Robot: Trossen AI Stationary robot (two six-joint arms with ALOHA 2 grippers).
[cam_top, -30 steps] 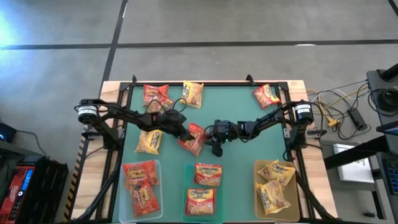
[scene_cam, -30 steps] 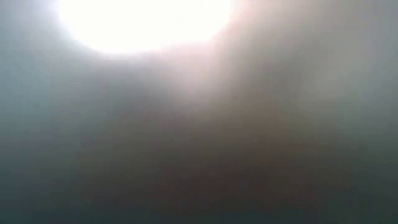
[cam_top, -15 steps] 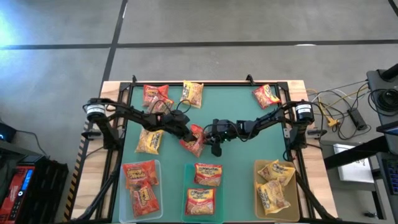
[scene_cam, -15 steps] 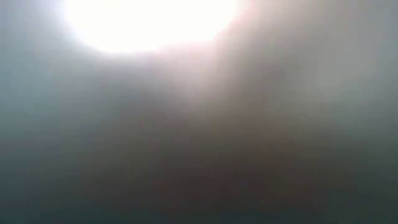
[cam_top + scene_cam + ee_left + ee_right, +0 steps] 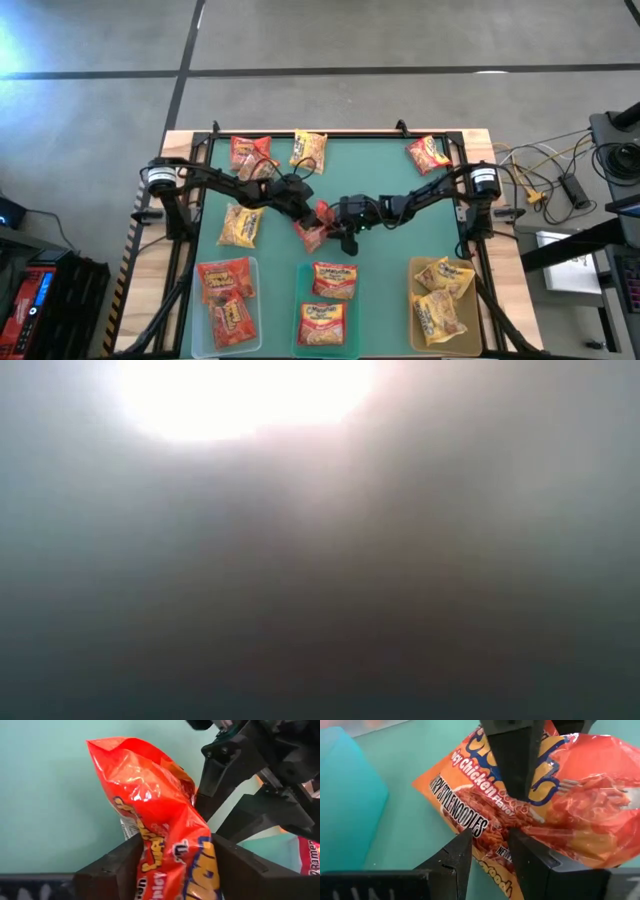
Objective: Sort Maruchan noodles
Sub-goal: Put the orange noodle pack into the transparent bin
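Note:
My left gripper [image 5: 303, 208] is closing on an orange-red Maruchan packet [image 5: 314, 228] at the middle of the green mat. My right gripper [image 5: 343, 226] meets the same packet from the right and is shut on it. The left wrist view shows the crinkled packet [image 5: 160, 820] standing up between my fingers. Loose packets lie flat on the mat: two red ones [image 5: 250, 155], one yellow [image 5: 310, 150] and one red [image 5: 428, 153] by the far edge, and one yellow [image 5: 240, 226] at the left. The low view shows only glare. My left gripper has the packet's crumpled end [image 5: 175, 865] between its two fingers [image 5: 122, 867]; the rest rises past them, tilted and clear of the mat. My right gripper pinches the packet's lower printed edge [image 5: 490, 842] between its two fingers [image 5: 457, 857], coming level from the table's right, close beside the left finger [image 5: 515, 755].
Three shallow bins stand along the near edge: the left bin [image 5: 247, 262] holds red packets, the middle bin [image 5: 300, 285] orange ones, the right bin [image 5: 414, 268] yellow ones. A black frame [image 5: 330, 135] borders the mat. Cables lie off the table's right side.
My left gripper has moved a little toward the table's right. The packet has barely changed. The right arm has barely moved.

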